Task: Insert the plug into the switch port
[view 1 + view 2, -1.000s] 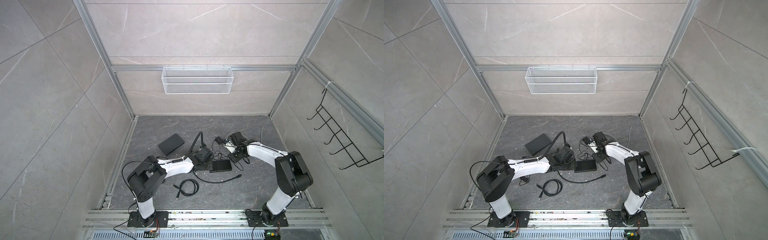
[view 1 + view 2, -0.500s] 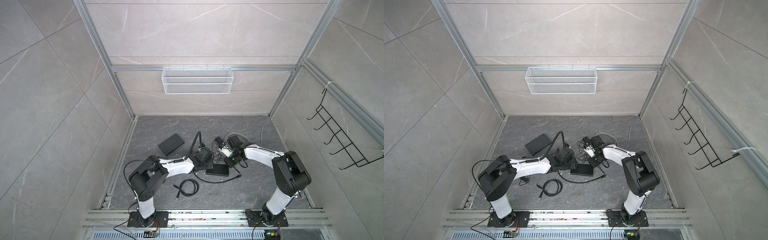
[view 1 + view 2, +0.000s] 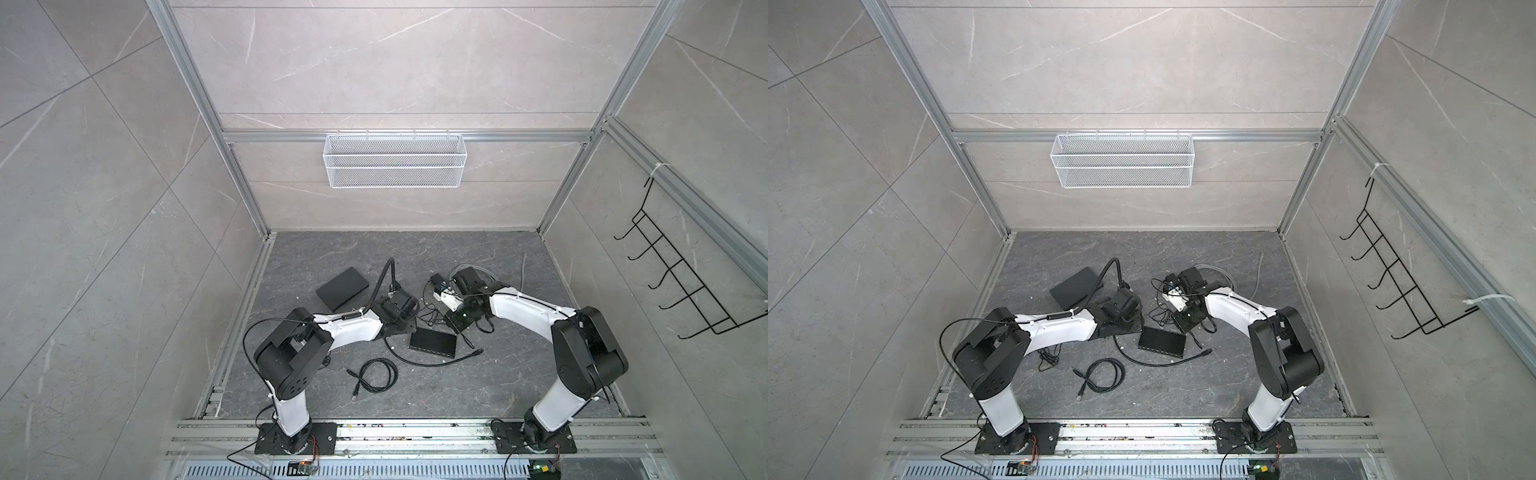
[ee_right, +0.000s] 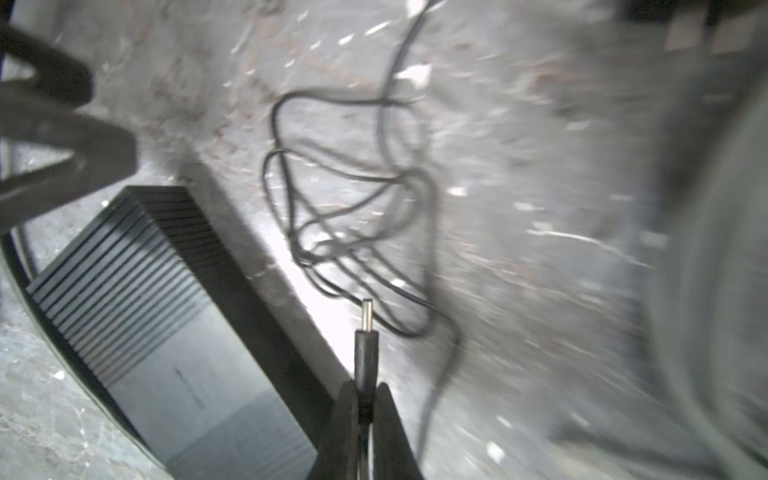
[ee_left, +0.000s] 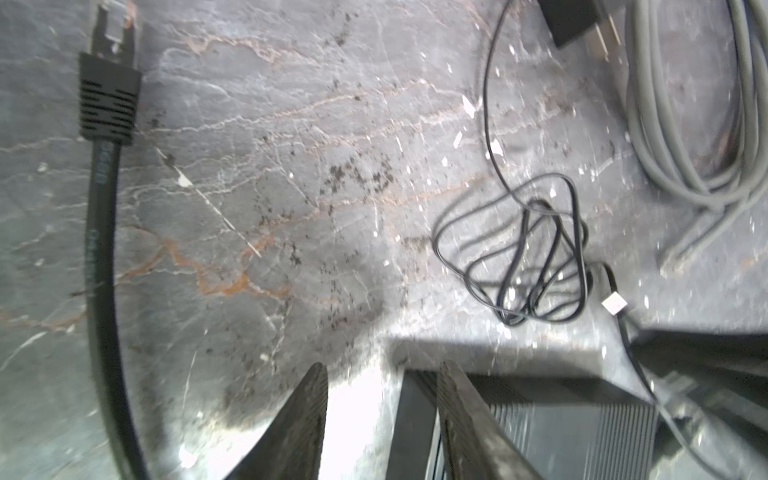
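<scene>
Both top views: mounted high over the near edge of the floor (image 3: pixel 457 399) (image 3: pixel 1183 390), pitched steeply down toward the back wall. They are distant, take in the whole cell, and give near-identical framing.

Left wrist: low and close over the floor, looking out past the left gripper (image 5: pixel 382 365).

Right wrist: equally close, sighting along the plug (image 4: pixel 366 345) in the right gripper (image 4: pixel 365 386); blurred.

All four views show the switch (image 3: pixel 433 343) (image 3: pixel 1162 341) (image 5: pixel 561 436) (image 4: pixel 166 332). Both wrist views also show the thin cable tangle (image 5: pixel 519 257) (image 4: pixel 353 208).

Switch (image 4: pixel 166 316) black, ribbed top; plug (image 4: pixel 366 345) black, silver tip; floor (image 5: pixel 291 166) grey, pale and rust veins.
</scene>
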You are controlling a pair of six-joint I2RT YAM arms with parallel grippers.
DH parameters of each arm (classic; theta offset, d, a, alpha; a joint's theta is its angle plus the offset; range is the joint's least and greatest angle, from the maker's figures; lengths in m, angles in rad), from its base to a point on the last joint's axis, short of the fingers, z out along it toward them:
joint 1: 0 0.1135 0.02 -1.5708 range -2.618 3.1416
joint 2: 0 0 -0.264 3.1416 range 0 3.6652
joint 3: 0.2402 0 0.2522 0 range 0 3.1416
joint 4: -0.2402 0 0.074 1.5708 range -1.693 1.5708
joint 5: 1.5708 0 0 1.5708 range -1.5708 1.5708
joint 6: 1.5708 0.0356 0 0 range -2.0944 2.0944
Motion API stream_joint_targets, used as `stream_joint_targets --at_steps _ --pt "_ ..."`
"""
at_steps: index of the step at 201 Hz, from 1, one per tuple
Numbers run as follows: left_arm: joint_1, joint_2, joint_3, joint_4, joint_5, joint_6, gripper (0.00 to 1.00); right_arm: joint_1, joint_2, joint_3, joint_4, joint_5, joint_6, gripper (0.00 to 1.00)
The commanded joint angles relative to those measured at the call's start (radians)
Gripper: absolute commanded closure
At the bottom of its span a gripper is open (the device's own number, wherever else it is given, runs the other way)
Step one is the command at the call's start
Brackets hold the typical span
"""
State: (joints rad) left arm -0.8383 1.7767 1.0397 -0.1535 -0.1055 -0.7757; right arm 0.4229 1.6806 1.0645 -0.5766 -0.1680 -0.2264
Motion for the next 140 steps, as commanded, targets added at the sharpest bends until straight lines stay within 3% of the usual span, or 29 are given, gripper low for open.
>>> stream_joint_targets --at_steps 1,51,94,140 --pt "-0.007 -0.043 0.044 -0.053 0.03 0.073 0.53 -0.011 -0.057 0.002 -0.146 0.075 0.03 0.92" --pt "0.011 0.0 0.122 -0.129 0.032 0.129 0.53 0.017 -0.106 0.0 -0.25 0.072 0.044 0.92" --pt "0.031 0.009 0.129 -0.129 0.051 0.122 0.53 0.024 -0.012 0.076 -0.393 0.154 0.073 0.92" --pt "0.034 0.026 0.143 -0.12 0.056 0.133 0.53 0.051 0.022 0.098 -0.429 0.123 0.16 0.92"
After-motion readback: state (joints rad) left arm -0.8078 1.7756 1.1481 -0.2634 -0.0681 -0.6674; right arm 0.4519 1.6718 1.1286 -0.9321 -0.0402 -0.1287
